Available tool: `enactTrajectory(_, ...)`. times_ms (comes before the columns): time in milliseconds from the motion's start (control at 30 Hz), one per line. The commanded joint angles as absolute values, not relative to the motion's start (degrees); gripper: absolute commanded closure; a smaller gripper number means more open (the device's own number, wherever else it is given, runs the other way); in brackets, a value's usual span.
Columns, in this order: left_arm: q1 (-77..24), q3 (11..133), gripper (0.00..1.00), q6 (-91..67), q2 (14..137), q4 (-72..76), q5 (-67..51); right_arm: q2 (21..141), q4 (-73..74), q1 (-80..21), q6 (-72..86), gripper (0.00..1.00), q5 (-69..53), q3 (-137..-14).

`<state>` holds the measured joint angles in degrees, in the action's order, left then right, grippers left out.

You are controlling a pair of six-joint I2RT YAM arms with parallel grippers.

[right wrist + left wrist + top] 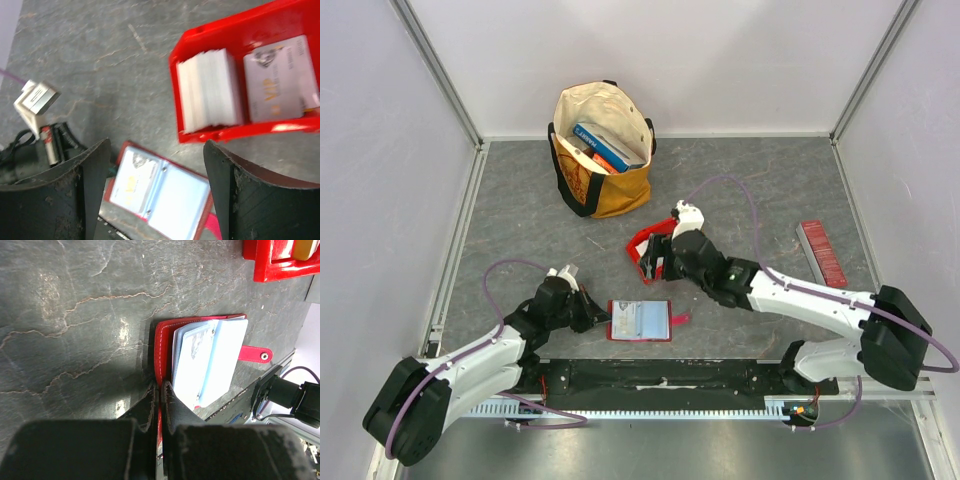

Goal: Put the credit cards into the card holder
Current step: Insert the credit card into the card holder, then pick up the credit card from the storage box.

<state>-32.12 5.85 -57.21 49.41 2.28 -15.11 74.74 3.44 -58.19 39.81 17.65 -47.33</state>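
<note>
While the left claw (159, 390) pinches the edge of the dark red leather-like card holder (210, 360), apparently pinning it open, the right claw (156, 147) hangs wide just short of the thin white credit cards (210, 92).

A dark red bifold wallet (640, 321) lies open, flat; thin white cards (207, 90) stand stacked in a red plastic bin (225, 132).

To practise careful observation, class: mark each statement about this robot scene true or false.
1. The card holder lies open on the table. True.
2. The right gripper is shut on a card. False: it is open and empty.
3. Some credit cards sit in the red bin. True.
4. The tote bag is empty. False: it holds books.
5. The left gripper is closed on the card holder's edge. True.
</note>
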Motion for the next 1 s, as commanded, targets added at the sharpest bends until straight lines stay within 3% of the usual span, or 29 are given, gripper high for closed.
enactTrajectory(0,-32.2,7.6,0.98,-57.1,49.7,2.4,-13.9,77.2,6.8,-52.7,33.5,0.18,11.8,-51.9)
enactTrajectory(433,-32.2,7.6,0.98,-57.1,49.7,2.2,-13.4,88.4,6.5,-42.3,28.7,0.18,-1.6,-58.5)
enactTrajectory(967,-32.1,8.3,0.98,-56.4,51.1,2.3,-12.9,99.5,4.4,-37.4,27.7,0.18,-11.3,-63.2)
